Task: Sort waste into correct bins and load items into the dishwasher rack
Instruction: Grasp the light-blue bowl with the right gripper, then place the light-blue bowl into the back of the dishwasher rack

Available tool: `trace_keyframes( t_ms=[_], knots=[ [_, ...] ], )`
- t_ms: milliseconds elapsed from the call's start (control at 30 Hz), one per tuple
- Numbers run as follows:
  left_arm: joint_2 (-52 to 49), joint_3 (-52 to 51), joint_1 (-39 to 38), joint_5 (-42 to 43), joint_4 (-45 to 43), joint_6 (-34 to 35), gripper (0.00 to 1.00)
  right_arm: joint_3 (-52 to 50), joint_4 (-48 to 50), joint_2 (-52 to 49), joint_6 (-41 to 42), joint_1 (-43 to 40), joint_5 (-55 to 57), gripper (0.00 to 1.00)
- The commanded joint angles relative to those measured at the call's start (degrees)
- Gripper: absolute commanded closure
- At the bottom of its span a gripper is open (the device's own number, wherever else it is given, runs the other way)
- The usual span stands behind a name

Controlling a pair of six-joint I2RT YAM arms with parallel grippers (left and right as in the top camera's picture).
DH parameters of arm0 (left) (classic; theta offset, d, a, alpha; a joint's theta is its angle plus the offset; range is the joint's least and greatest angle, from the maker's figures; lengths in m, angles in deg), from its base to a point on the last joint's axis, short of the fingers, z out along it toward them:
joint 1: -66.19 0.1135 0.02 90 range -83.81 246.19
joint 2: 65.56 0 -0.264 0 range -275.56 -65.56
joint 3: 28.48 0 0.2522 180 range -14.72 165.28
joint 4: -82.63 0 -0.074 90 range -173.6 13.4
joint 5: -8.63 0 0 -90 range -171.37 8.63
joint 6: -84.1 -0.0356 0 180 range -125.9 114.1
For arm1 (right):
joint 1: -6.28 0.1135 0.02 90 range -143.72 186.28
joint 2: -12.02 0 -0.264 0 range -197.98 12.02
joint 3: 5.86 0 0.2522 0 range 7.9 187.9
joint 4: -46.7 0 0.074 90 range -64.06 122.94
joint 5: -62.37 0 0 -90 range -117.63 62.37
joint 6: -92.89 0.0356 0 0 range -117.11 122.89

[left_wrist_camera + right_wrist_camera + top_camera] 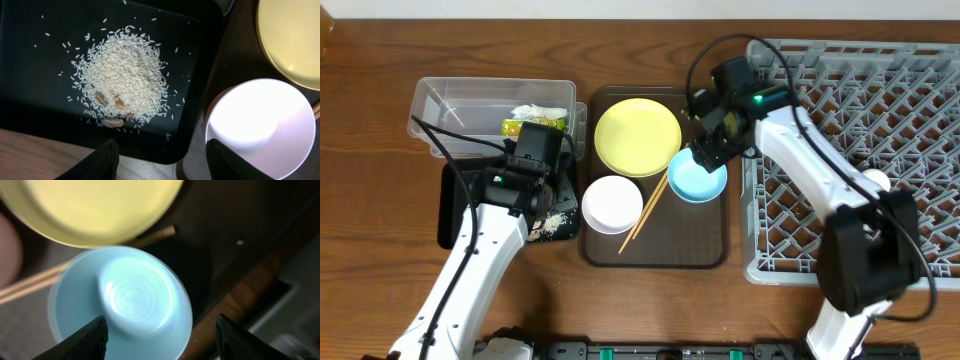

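The heap of white rice (125,75) lies in the black tray (40,115), with a few brown bits in it. My left gripper (162,162) is open and empty above the tray's corner, next to the white bowl (260,130). The wrapper (535,122) lies in the clear tub (490,95). My right gripper (162,337) is open just above the light blue bowl (125,300), its fingers either side of the bowl's rim. The yellow plate (637,137), white bowl (612,204), blue bowl (700,182) and chopsticks (645,215) lie on the brown serving tray (655,255). The grey rack (900,90) stands at the right.
A small pale round thing (873,182) shows in the rack beside my right arm; I cannot tell if it is the cup. The rack's wall stands close to the right of the blue bowl. Wooden table surrounds everything.
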Motion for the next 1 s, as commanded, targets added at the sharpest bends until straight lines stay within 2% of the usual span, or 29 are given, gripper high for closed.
trace_keyframes(
  t_ms=[0,100,133,333,667,800,967],
  knots=[
    [-0.52,0.66,0.35,-1.14,0.22,0.31,0.41,0.0,0.17,-2.75,0.17,0.39,3.8,0.35],
    [-0.52,0.66,0.35,-1.11,0.2,0.31,0.41,0.0,0.33,-4.02,0.76,0.39,5.46,0.37],
    [-0.52,0.66,0.35,-1.11,0.2,0.31,0.4,0.0,0.37,-4.33,0.87,0.39,5.46,0.4],
    [-0.52,0.68,0.35,-1.11,0.22,0.31,0.4,0.0,0.04,-5.09,2.86,0.39,5.46,0.77],
    [-0.52,0.66,0.35,-1.09,0.22,0.31,0.4,-0.02,-3.8,-5.09,4.37,0.35,5.46,0.88],
    [-0.52,0.66,0.35,-1.09,0.22,0.31,0.4,-0.02,-4.37,-5.09,4.37,0.35,5.46,0.98],
    [-0.52,0.68,0.35,-1.09,0.22,0.31,0.4,-0.02,-4.46,-5.09,5.27,0.35,5.46,0.99]
  ],
)
